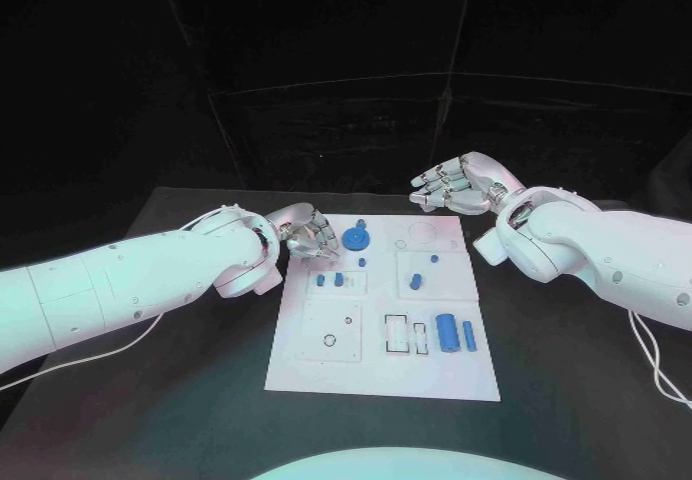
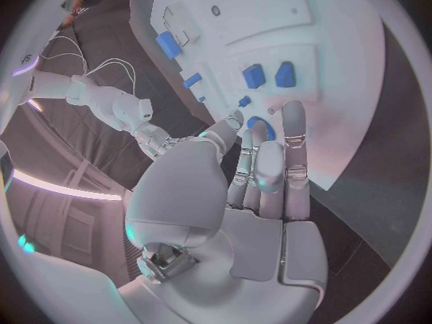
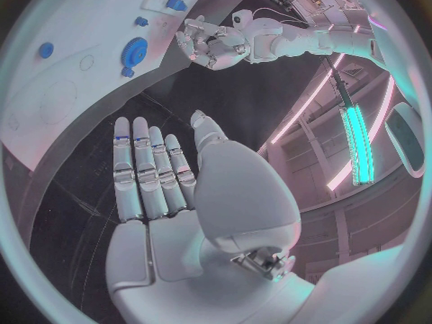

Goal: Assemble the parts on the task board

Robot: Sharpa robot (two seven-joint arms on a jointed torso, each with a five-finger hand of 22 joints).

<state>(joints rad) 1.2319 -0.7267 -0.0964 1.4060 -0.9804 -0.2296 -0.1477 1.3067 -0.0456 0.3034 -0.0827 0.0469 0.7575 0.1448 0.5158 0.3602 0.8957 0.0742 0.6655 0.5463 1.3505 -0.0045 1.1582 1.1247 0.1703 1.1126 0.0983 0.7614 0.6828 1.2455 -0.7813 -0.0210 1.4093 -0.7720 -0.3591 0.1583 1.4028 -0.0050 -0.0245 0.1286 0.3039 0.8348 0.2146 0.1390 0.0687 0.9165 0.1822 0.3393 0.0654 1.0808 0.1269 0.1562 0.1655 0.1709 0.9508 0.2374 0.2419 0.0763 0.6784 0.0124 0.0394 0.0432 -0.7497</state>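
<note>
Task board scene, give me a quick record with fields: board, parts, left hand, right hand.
board: white task board flat on the black table
parts: blue gear near the far edge; blue cylinder at the right side
left hand: left hand at the board's far-left corner, beside the gear, holding nothing
right hand: right hand beyond the board's far edge, fingers apart, holding nothing

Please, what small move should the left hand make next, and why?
Probably the left hand should move slightly toward the blue gear and close on it. The hand holds nothing, its fingertips are beside the gear at the board's far end, and the right hand is off the board.
</note>
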